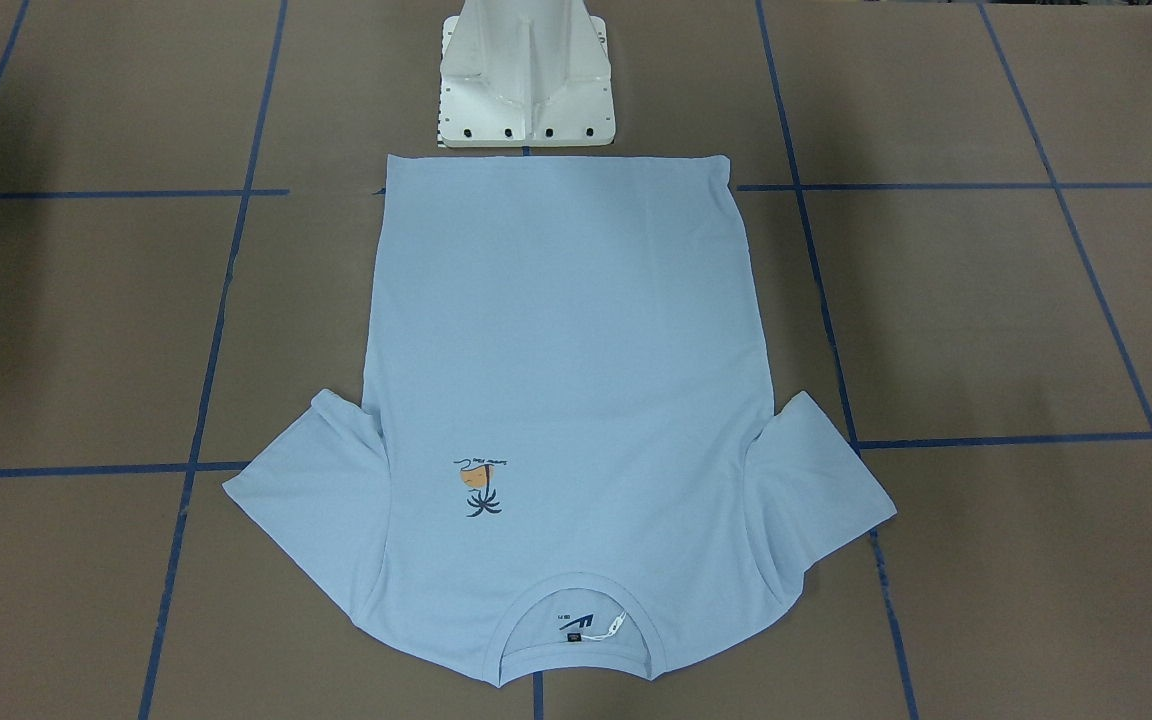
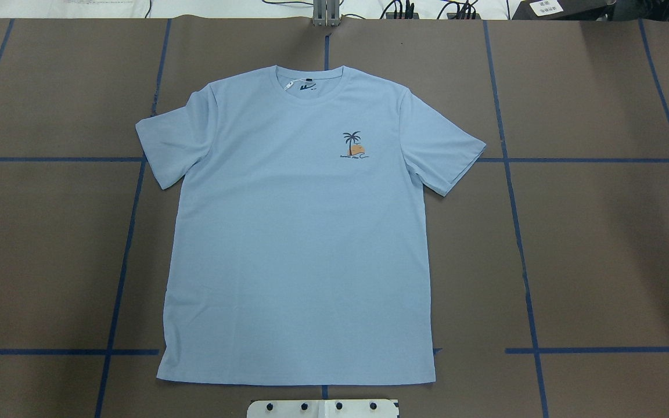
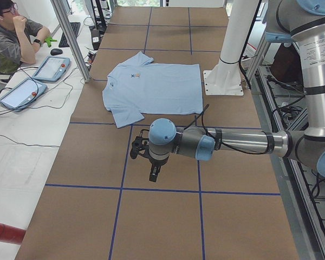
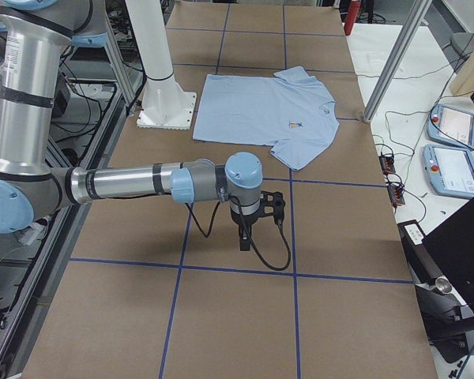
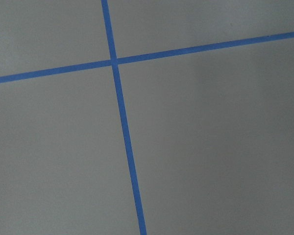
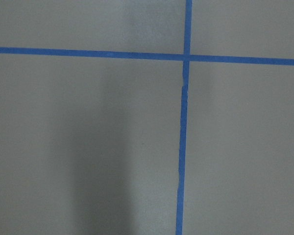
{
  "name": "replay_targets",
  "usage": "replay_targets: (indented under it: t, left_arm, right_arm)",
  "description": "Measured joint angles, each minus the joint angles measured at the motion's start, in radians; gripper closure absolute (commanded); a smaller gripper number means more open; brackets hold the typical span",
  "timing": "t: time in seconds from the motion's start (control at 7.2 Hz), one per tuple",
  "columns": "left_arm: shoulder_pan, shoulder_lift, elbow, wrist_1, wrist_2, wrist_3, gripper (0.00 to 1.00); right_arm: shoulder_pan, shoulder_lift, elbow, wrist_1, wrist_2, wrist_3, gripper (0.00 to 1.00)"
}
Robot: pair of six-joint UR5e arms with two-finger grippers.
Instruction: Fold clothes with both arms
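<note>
Brown table [image 2: 601, 249] gridded with blue tape [image 2: 601, 159] bears a flat T-shirt [image 2: 299, 249].

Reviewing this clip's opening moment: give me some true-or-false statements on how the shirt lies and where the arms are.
1. The light blue T-shirt lies flat and unfolded, print side up. True.
2. Its collar is the end nearest the white pedestal base. False: the hem lies by the base and the collar is at the far end.
3. Both sleeves are spread out to the sides. True.
4. The left gripper is clamped on a sleeve. False: it hangs over bare table, well apart from the T-shirt.
5. The right wrist camera shows only table and blue tape. True.
</note>
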Motion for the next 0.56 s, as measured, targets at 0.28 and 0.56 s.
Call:
replay_targets:
  t: [0.28, 0.56]
  left_arm:
    - [-0.002, -0.054, 0.013, -0.073, 0.018, -0.018, 0.00]
    - [-0.005, -0.172, 0.052, -0.189, 0.069, -0.030, 0.00]
  right_arm:
    - [-0.004, 0.087, -0.019, 0.079, 0.004, 0.001, 0.00]
    - [-0.006, 0.153, -0.050, 0.167, 0.012, 0.007, 0.00]
